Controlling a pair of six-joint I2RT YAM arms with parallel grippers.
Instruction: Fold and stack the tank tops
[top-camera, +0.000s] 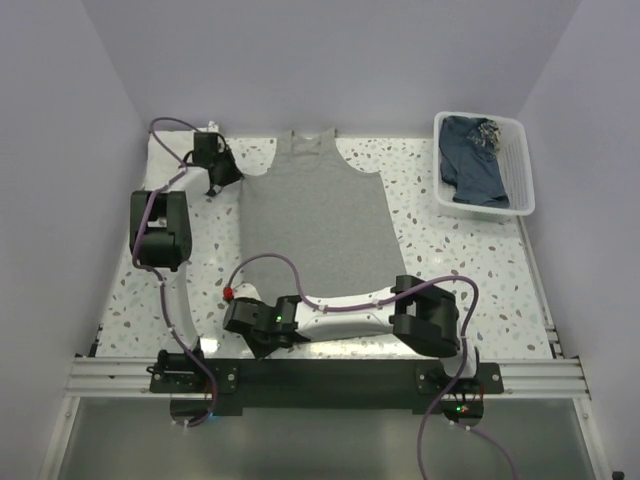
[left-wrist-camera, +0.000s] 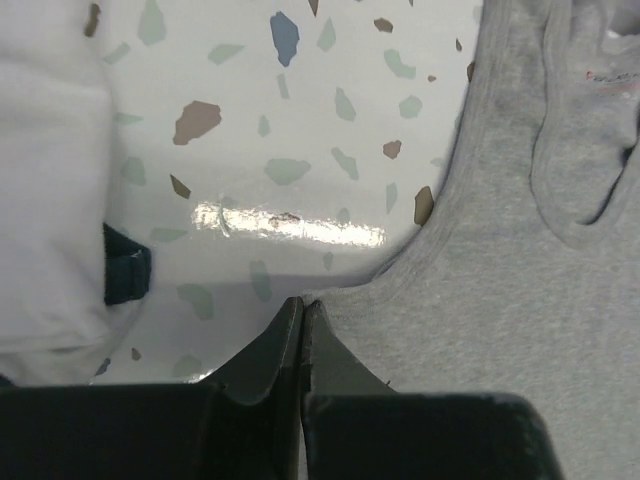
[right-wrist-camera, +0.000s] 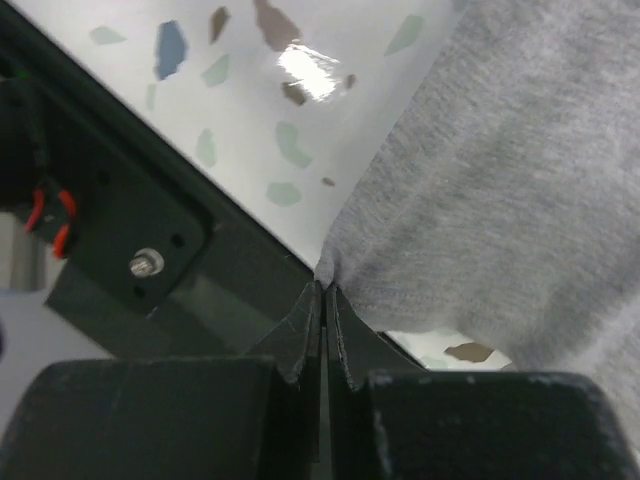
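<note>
**Both hands closed on the grey top, spread flat mid-surface**

At the far left, at about 10 o'clock on the white speckled terrazzo surface (top-camera: 440, 260), lies the white cloth tank top with navy trim (left-wrist-camera: 50, 200). It is folded flat, and only a part of it shows beside the left arm.

Just to its right is the left hand (top-camera: 222, 175). Its two dark fingers are pressed together with no gap, and the wrist view shows the ribbed armhole edge of the plain grey sleeveless cloth tank top (top-camera: 315, 215) running straight into their tips. The hand pinches that edge at the top's 10 o'clock corner.

The grey tank top lies flat in the middle of the surface, with its neck and straps toward 12 o'clock and its hem toward 6 o'clock.

The right arm reaches across the near edge toward 9 o'clock and puts the right hand (top-camera: 250, 305) at the top's 7 o'clock hem corner. Its fingers are shut tight on the cloth, which puckers where it meets the tips.

At 2 o'clock, well apart from the grey top, the white slatted plastic basket (top-camera: 520, 150) holds a crumpled dark blue cloth (top-camera: 470, 165).
</note>
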